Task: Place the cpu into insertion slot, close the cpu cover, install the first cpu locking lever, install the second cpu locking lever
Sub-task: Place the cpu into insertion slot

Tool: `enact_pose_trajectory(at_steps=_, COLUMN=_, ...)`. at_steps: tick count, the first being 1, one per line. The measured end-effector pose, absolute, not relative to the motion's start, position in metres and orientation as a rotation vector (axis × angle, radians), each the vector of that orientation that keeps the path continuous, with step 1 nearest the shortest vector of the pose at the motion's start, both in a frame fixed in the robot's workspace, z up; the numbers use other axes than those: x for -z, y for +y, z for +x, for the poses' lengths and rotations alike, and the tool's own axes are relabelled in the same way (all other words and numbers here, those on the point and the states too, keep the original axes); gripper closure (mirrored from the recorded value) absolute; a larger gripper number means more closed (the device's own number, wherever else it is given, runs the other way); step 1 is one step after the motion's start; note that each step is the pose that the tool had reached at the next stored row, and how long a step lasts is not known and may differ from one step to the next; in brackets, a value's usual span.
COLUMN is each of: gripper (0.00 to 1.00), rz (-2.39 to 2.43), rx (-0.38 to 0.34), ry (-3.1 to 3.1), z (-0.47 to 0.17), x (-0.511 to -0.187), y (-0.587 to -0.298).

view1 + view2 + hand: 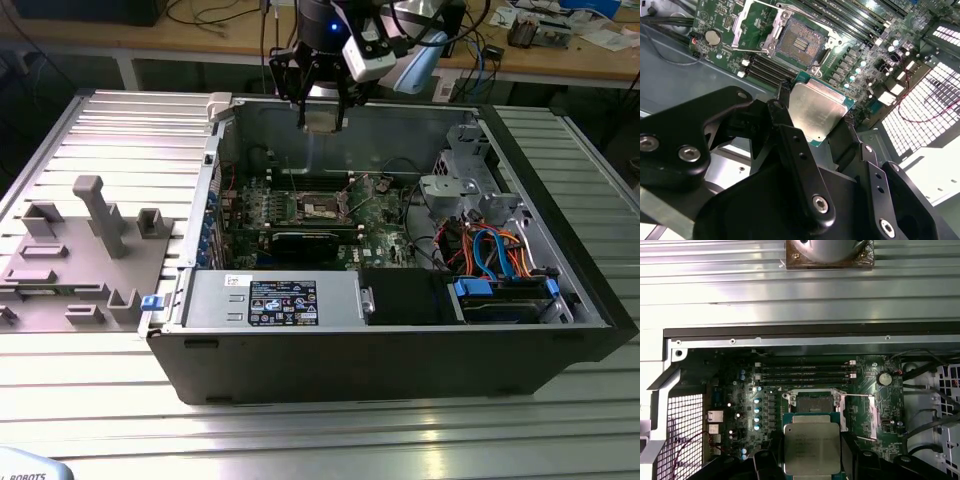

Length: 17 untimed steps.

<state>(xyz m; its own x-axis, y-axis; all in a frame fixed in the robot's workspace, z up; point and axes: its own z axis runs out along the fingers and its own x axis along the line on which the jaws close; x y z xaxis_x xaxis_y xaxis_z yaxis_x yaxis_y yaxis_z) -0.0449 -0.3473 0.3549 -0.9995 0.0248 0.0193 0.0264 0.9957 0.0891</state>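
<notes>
My gripper [322, 112] hangs over the open computer case, shut on the cpu [322, 120], a pale silvery square chip. In both wrist views the cpu [817, 110] [811, 447] sits level between the black fingers [790, 145], held above the green motherboard [740, 405]. The insertion slot [799, 42] [811, 401] lies bare below it, and the chip's edge overlaps it in the first wrist view. The cpu cover [741, 19] stands flipped open at the socket's side. The socket [322, 207] is well below the gripper in the exterior view.
The case's back wall [330, 140] rises close behind the gripper. A drive cage [460, 175] and blue cables [490, 250] fill the exterior view's right. The power supply [280, 300] sits in front. A grey fixture [90, 240] lies outside the case. Memory slots [805, 372] border the socket.
</notes>
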Motion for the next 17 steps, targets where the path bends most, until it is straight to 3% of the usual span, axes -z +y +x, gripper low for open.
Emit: enact_pose_trajectory(at_steps=17, gripper=0.45, rz=-0.04, rx=0.14, ry=-3.12, z=-0.0449, x=-0.3501, y=-0.3473)
